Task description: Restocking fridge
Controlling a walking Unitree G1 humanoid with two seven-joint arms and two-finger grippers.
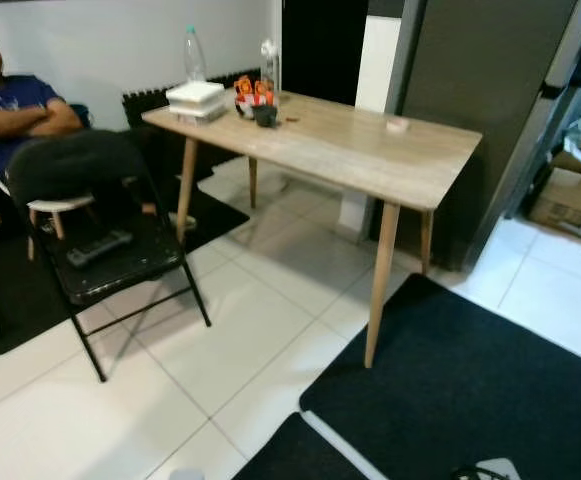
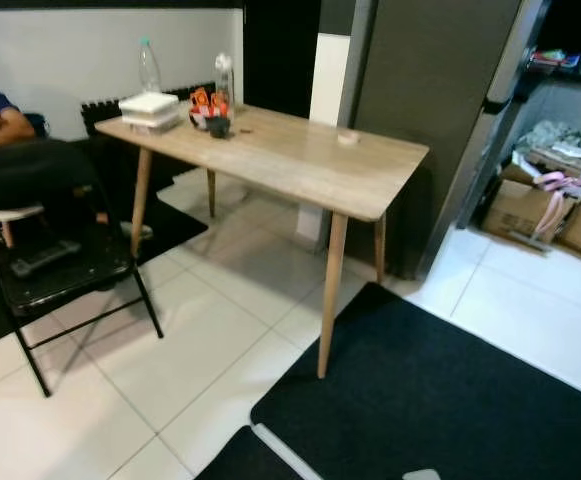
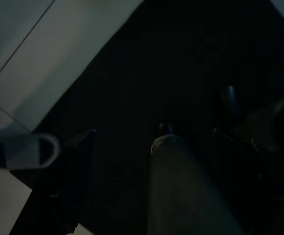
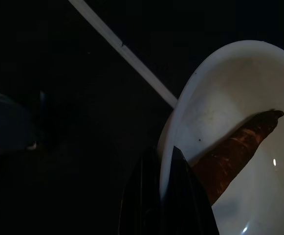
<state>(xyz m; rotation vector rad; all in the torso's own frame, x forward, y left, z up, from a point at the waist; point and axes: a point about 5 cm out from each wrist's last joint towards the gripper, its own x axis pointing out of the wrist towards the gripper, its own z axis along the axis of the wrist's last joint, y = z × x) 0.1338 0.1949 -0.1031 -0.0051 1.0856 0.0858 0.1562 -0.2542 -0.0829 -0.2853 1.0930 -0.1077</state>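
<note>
My right gripper (image 4: pixel 163 152) is shut on the rim of a white bowl (image 4: pixel 220 93), held low over a black mat. A reddish-brown piece of food (image 4: pixel 237 144) lies inside the bowl. The left gripper (image 3: pixel 124 139) hangs in shadow above the same dark mat, fingers apart with nothing between them. A tall dark grey fridge (image 1: pixel 480 100) stands behind a wooden table (image 1: pixel 370 150), its door closed. On the table's far end sit stacked white containers (image 1: pixel 196 98), a clear bottle (image 1: pixel 193 52), orange packets (image 1: pixel 253 92) and a dark cup (image 1: pixel 264 115).
A person (image 1: pixel 10 110) sits at the left with arms folded. A black folding chair (image 1: pixel 110 260) stands on the white tiles before the table. Black mats (image 1: pixel 470 390) cover the floor near me. Cardboard boxes (image 2: pixel 530 210) lie on the floor right of the fridge.
</note>
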